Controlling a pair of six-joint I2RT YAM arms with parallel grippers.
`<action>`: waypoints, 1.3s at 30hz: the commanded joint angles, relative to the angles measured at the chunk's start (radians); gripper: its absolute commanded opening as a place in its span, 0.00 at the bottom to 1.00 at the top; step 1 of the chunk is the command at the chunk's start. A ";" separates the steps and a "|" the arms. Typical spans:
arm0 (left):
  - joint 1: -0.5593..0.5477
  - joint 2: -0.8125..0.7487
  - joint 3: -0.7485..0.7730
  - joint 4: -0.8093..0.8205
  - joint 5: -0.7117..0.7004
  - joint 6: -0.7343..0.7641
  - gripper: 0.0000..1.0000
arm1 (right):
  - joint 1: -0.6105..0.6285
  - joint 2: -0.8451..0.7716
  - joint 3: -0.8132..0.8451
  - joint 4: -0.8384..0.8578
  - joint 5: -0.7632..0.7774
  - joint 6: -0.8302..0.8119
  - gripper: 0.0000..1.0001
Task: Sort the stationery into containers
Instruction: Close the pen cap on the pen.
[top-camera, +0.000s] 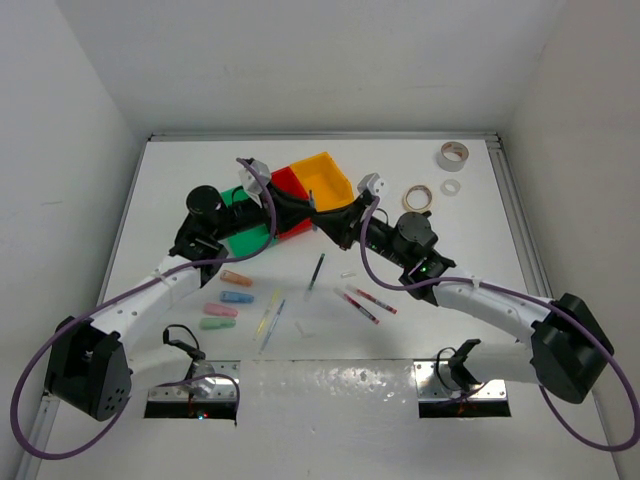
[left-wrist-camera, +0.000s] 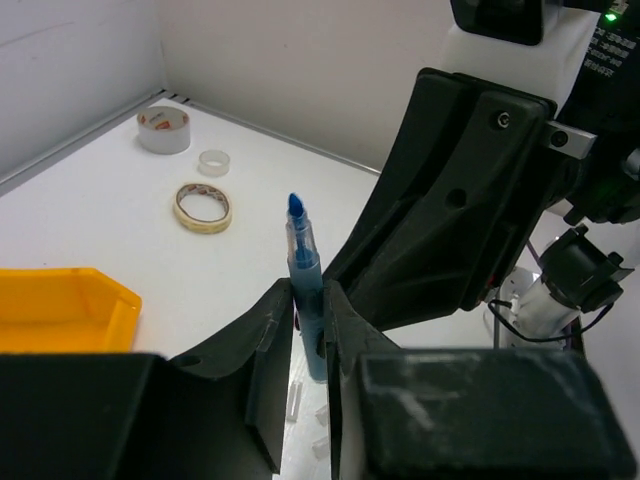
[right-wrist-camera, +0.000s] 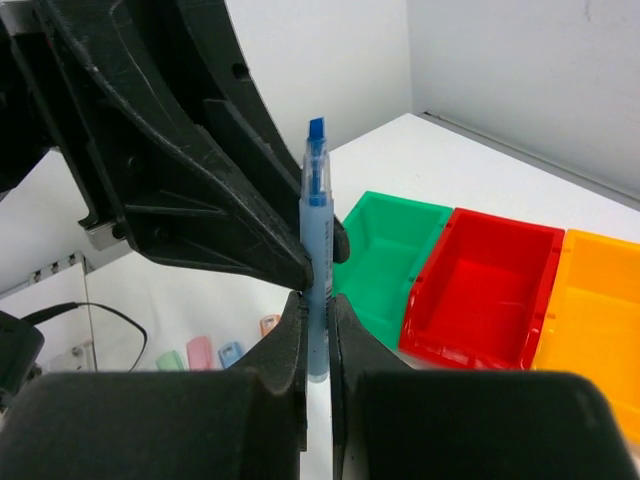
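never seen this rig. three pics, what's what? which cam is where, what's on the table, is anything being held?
Two robot arms are bolted at the near edge of a white table. The top view looks down from above and behind them. The other two come from a camera on each wrist, looking past its own fingers.

Both grippers meet near the bins. The right gripper is shut on a blue marker and the left gripper is still closing around it, which looks like a handover between the arms.

On the table: green, red and yellow bins in a row, tape rolls in the far right corner, loose pens in the middle, and chunky pastels on the left.
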 joint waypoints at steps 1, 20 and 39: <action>-0.002 0.000 -0.015 0.073 -0.026 -0.025 0.12 | 0.014 0.008 -0.003 0.080 -0.012 -0.011 0.00; -0.005 -0.005 -0.031 0.082 -0.098 -0.037 0.14 | 0.026 0.039 0.017 0.108 -0.037 0.009 0.00; 0.029 -0.124 0.012 -0.515 -0.561 0.240 0.00 | -0.222 0.114 0.360 -1.156 -0.094 -0.514 0.31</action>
